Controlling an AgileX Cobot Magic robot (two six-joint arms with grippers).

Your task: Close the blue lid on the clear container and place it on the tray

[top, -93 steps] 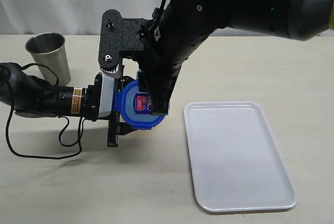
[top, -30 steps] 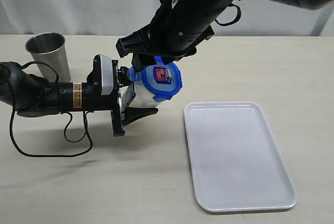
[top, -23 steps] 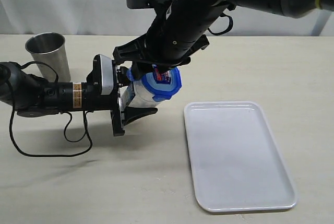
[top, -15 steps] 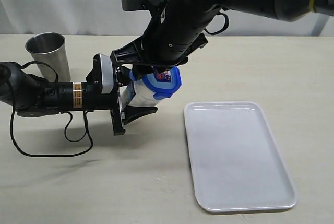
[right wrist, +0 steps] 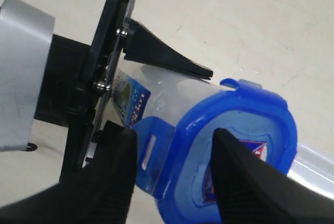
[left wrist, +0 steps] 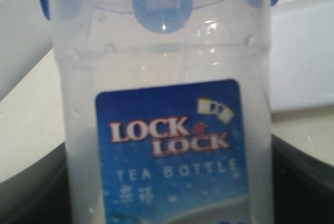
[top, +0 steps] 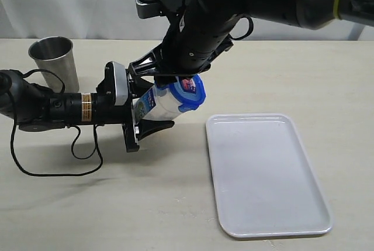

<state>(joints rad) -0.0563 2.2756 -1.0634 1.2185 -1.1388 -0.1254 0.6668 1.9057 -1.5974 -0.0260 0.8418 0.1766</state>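
The clear container (top: pixel 165 101) is held above the table, lying tilted on its side, with my left gripper (top: pixel 149 108) shut on its body. Its blue label shows in the lower middle of the left wrist view (left wrist: pixel 167 145). The blue lid (top: pixel 193 92) sits on its mouth, facing the tray (top: pixel 266 175). My right gripper (right wrist: pixel 172 136) comes down over the lid (right wrist: pixel 245 130) and is open: one finger lies beside an upturned lid flap (right wrist: pixel 151 151), the other over the lid's top. The tray lies flat to the right with nothing on it.
A steel cup (top: pixel 54 61) stands at the back left. A black cable (top: pixel 52 172) loops on the table under the left arm. The right arm's bulk hangs over the middle of the scene.
My right gripper has come down closer over the lid and its fingers have narrowed. The container in the left gripper has barely shifted.
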